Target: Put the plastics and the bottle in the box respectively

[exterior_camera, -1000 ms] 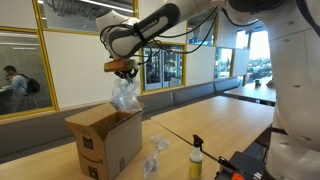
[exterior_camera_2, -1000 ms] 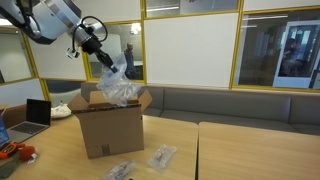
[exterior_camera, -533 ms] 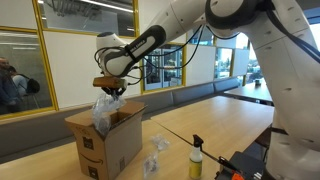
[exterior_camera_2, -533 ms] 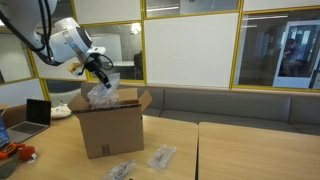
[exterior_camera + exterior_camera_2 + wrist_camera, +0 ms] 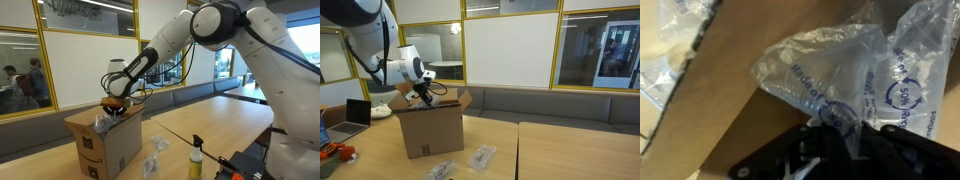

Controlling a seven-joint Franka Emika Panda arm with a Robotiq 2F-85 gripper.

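An open cardboard box (image 5: 105, 145) (image 5: 425, 128) stands on the wooden table in both exterior views. My gripper (image 5: 115, 105) (image 5: 419, 95) is down inside the box's mouth, shut on a clear plastic air-pillow bag (image 5: 104, 121) (image 5: 830, 70). In the wrist view the bag covers the upper middle and right and its lower edge is pinched between the dark fingers (image 5: 835, 125). Two more clear plastic bags (image 5: 155, 155) (image 5: 480, 156) (image 5: 442, 171) lie on the table in front of the box. A yellow bottle with a black cap (image 5: 196, 158) stands upright near the table's front.
A laptop (image 5: 358, 113) and white items sit beside the box. A red and black device (image 5: 245, 165) lies near the bottle. A long bench (image 5: 550, 105) and glass partitions run behind the tables.
My gripper has come down and toward the box with the plastic bag, from above the flaps to inside the box opening. The bag is now mostly below the rim.
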